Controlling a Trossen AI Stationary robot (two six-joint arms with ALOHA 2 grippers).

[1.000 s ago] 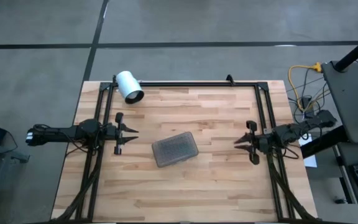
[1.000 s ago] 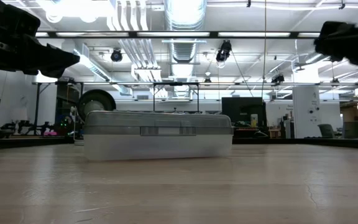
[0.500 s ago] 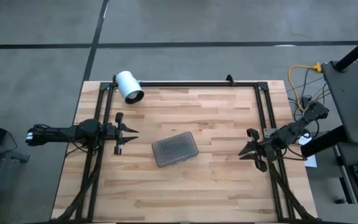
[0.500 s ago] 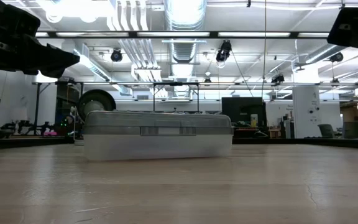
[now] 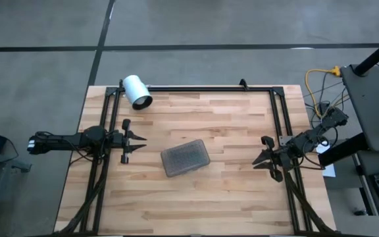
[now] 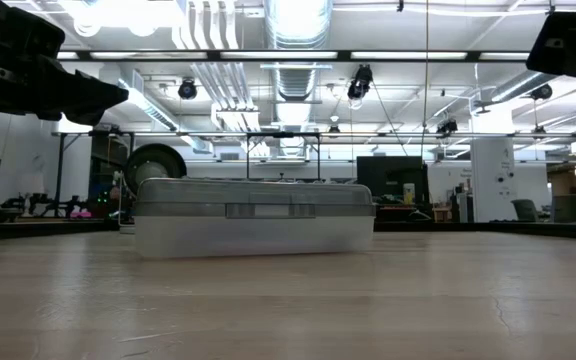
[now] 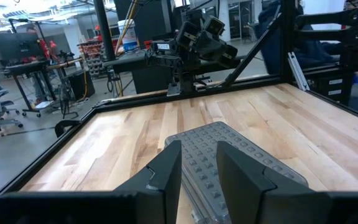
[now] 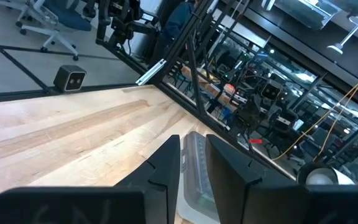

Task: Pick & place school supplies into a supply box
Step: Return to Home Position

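The small clear plastic supply box with rounded corners and a grey dotted lid (image 5: 185,158) lies flat near the middle of the pale wooden plank table (image 5: 229,118), turned slightly askew, with its lid down. Whatever is inside cannot be made out through the lid. The left gripper (image 5: 135,143) hangs off the box's left side, apart from it. In its wrist view its two dark fingers (image 7: 166,180) are parted by a narrow gap and grip nothing. The right gripper (image 5: 262,162) sits well apart on the box's right, near the table's edge, angled toward the box, its jaws likewise slightly spread and empty. A white cylinder (image 5: 137,91) lies at the table's far left corner.
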